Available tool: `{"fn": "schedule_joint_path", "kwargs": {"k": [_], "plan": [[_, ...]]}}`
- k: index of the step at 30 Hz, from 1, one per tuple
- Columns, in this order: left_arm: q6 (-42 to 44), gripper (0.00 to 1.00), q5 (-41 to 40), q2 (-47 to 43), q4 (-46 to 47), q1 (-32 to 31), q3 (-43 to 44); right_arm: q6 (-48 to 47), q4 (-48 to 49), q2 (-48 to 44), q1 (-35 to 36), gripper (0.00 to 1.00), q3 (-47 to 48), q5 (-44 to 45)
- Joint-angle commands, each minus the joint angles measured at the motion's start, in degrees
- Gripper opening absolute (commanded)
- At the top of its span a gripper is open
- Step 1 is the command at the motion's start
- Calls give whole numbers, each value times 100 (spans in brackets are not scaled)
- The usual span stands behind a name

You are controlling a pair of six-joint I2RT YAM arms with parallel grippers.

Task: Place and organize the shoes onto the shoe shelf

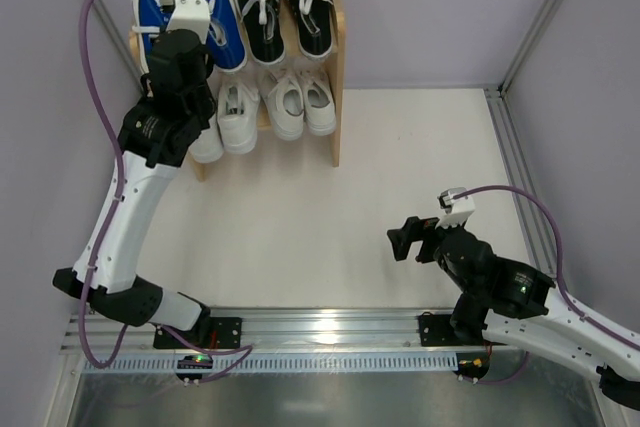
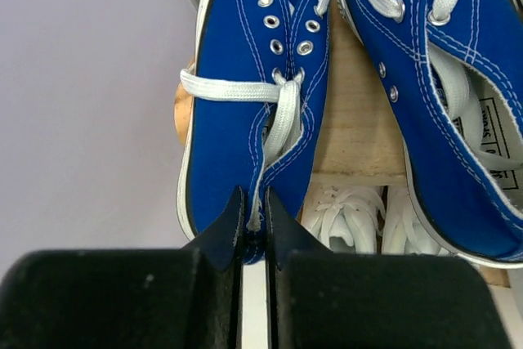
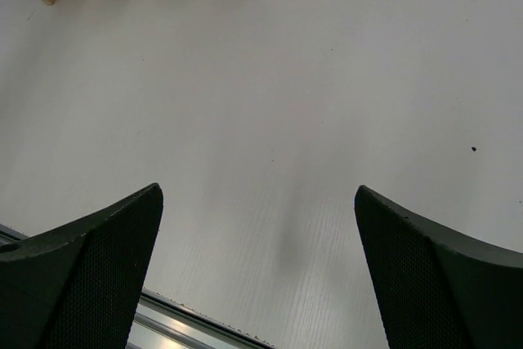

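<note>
**Left gripper pinching outer blue shoe on top tier**

Outer blue shoe lies on the top tier of the shoe shelf, at its left end, with the side and near end appearing to hang past the wood. The other blue shoe is just beside it. The black pair sits to the right and the white pairs on the lower tier, one partly hidden under the arm.

The left gripper is closed to a sliver on the shoe's near edge, with thin blue fabric and its pale edge between the tips. The right gripper is wide open and holds nothing, well apart over the table.

Risks:
- The pinch is shallow, so fabric could slip out on a pull.
- A drag toward the edge could tip the shoe off the shelf.
- A sideways shove would knock its neighbour.
</note>
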Motion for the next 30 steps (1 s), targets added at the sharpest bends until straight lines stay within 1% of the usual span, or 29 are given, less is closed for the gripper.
{"fn": "schedule_joint_path", "kwargs": {"k": [1, 3, 4, 6, 11, 15, 18, 21, 23, 28, 29, 30], "plan": [[-637, 0, 768, -244, 223, 331, -337, -63, 37, -40, -12, 100, -2, 63], [-1043, 0, 1225, -629, 469, 472, -566, -55, 29, -40, -12, 100, 6, 54], [-1428, 0, 1619, -753, 696, 542, -663, -63, 28, -32, -20, 100, 6, 45], [-1694, 0, 1798, -938, 882, 605, -831, -55, 28, -40, -12, 100, -2, 45], [-2423, 0, 2246, -1010, 1155, 613, -831, -55, -24, -84, -12, 100, 6, 54], [-2854, 0, 2326, -948, 1287, 613, -805, -55, -59, -119, -12, 100, 6, 89], [-3004, 0, 2230, -878, 1270, 605, -805, -55, -86, -146, -12, 100, 6, 107], [-3145, 0, 2028, -965, 1462, 605, -1059, -55, -112, -181, -12, 100, -20, 124], [-3180, 0, 1939, -1105, 1621, 613, -1402, -55, -112, -190, -12, 100, -38, 124], [-3076, 0, 1500, -1045, 1262, 605, -1359, -81, -95, -190, -20, 100, -55, 107], [-3040, 15, 1386, -1071, 1261, 605, -1350, -81, -86, -164, -12, 100, -55, 115], [-2996, 27, 1324, -1097, 1278, 613, -1350, -81, -77, -146, -12, 100, -55, 107]]}}
